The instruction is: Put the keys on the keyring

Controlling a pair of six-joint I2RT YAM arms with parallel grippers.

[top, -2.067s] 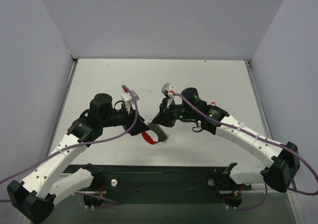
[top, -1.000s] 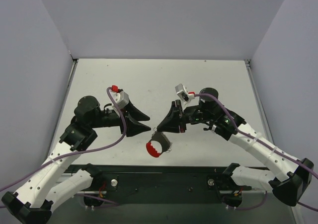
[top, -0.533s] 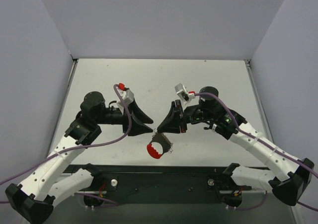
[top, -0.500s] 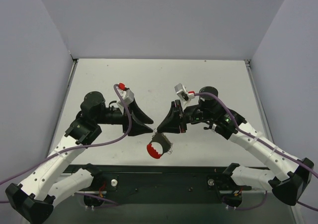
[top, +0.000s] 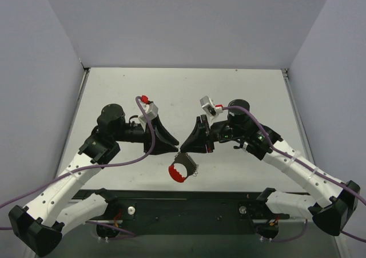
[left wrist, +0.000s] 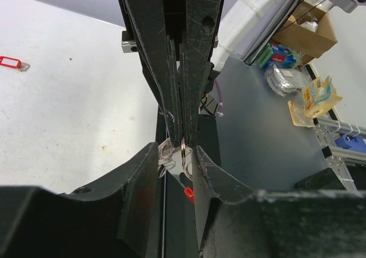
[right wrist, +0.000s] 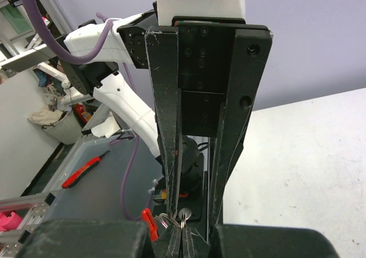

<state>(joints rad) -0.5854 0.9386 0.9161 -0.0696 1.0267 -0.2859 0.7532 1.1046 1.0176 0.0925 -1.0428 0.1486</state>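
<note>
— Where does the job stand?

— At passing the keyring from right to left, I judge, and it is not yet done. My right pincer (top: pixel 182 147) is pressed together on the thin keyring (top: pixel 180 169), a loop that is part bright red arc and part grey-silver band. It holds the loop by the grey part, red arc toward the near edge, just in from the middle of the near edge of the white tabletop (top: pixel 171 92).

— And your left?

— My left pincer (top: pixel 174 149) meets the right one tip to tip, its fingers (left wrist: pixel 137 201) a little apart, straddling the spot where the right one grips. It holds nothing that I can see. What sits in the right one's nip looks like one of the small silver rings (left wrist: pixel 183 149), though the view there is dark and cramped.

— The keys?

— One tiny silver key with a small red plastic tag (left wrist: pixel 12 63) lies alone on the tabletop. It is farther in from the near edge and well apart from both pincers.

— So what next?

— I reckon the left must close on that ring to take it over. It needs a fine, steady pinch, because the ring is small. The right must hold firm until the left has gripped the ring, then let go.
</note>
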